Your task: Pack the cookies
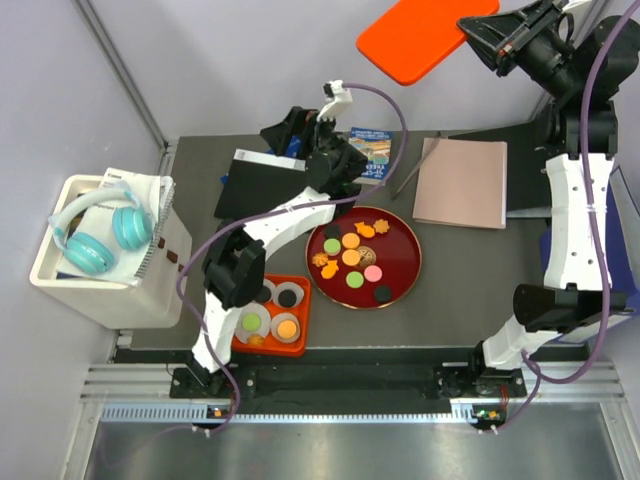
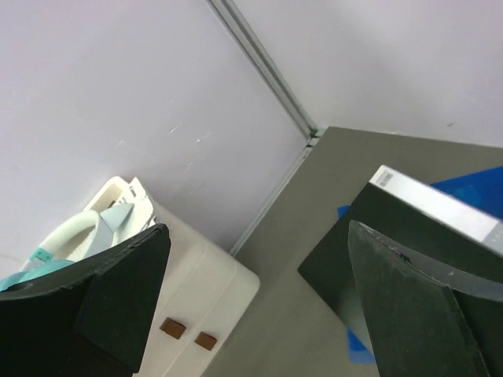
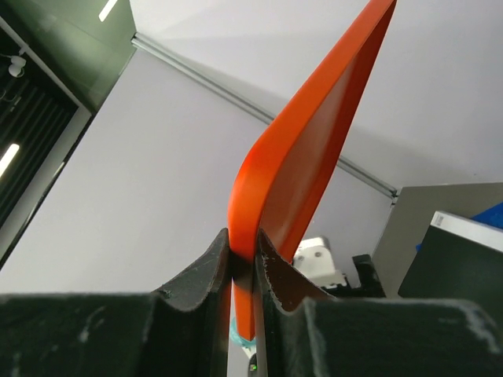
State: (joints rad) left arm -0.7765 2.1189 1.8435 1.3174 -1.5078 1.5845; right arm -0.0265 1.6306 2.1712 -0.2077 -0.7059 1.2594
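Several cookies [image 1: 351, 257], round discs in black, green, orange, yellow and pink plus orange flower shapes, lie on a round dark red tray [image 1: 407, 243]. More sit in white paper cups in an orange box [image 1: 300, 283] by the left arm. My left gripper [image 1: 290, 130] [image 2: 258, 236] hovers open and empty over the table's back left, away from the tray. High at the back right, my right gripper [image 1: 478, 32] [image 3: 244, 243] is shut on the edge of an orange lid [image 1: 420, 36] [image 3: 314, 149], held in the air.
A white bin [image 1: 60, 275] [image 2: 196, 290] with teal headphones [image 1: 95, 240] stands off the table's left edge. At the back lie a black folder [image 1: 250, 185] [image 2: 377, 228], a blue book [image 1: 372, 150] and a brown notebook [image 1: 462, 182].
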